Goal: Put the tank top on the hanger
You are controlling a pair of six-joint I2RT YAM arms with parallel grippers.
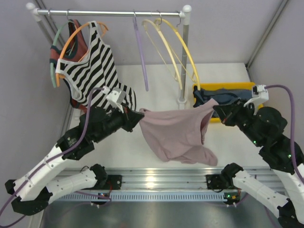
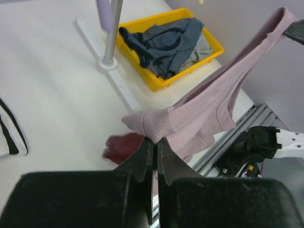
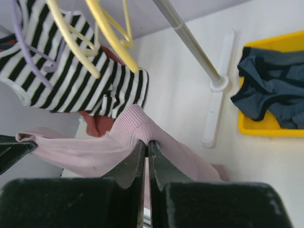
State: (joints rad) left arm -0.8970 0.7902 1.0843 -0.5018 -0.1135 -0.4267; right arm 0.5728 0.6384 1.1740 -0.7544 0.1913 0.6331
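You hold the tank top (image 1: 178,130) slung across mid-frame, off the table.
Your left gripper (image 1: 141,114) and right gripper (image 1: 215,108) are each clamped on its fabric; the hanger (image 1: 140,52) hangs upper centre.

Tank top (image 1: 178,133), frame centre, is showing plain dusty pink-mauve. Hanger (image 1: 140,57), upper mid, is showing lavender. Upper left, striped top (image 1: 90,71) is showing blk & wht stripes under orange hanger (image 1: 80,28). Yellow hangers (image 3: 72,40) and yellow bin (image 1: 237,85) w/ navy-grey clothes (image 1: 223,99) are showing at right.

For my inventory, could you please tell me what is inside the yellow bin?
Crumpled dark blue and grey clothes fill the bin; anything beneath them is covered.
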